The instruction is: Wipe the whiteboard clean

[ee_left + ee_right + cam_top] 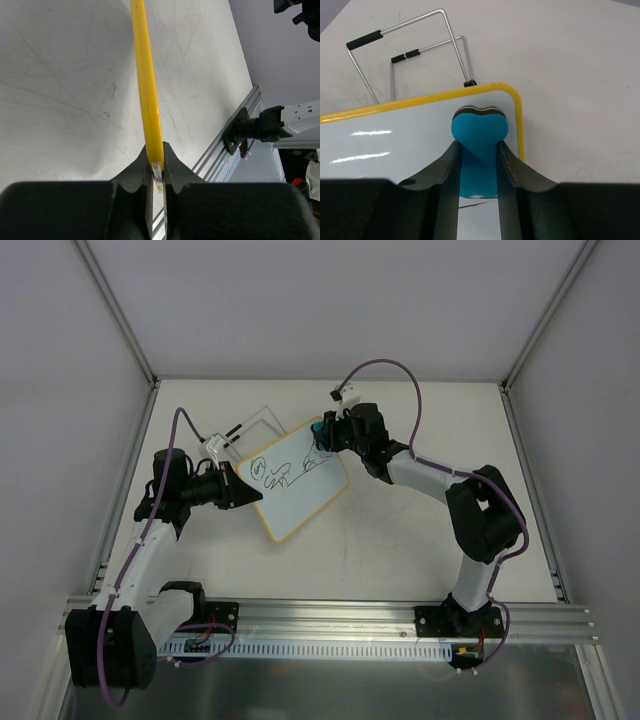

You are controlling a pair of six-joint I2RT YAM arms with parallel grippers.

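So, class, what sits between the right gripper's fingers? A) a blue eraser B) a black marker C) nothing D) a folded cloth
A: the right gripper is shut on the blue eraser, at the yellow-rimmed corner of the whiteboard.

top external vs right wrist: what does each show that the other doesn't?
Only top external: the left end effector shut on the whiteboard edge, and the black scribbles in full. Only right wrist: the dark backing layer of the blue eraser. Both: the whiteboard, the right end effector gripping the blue eraser, the wire stand.
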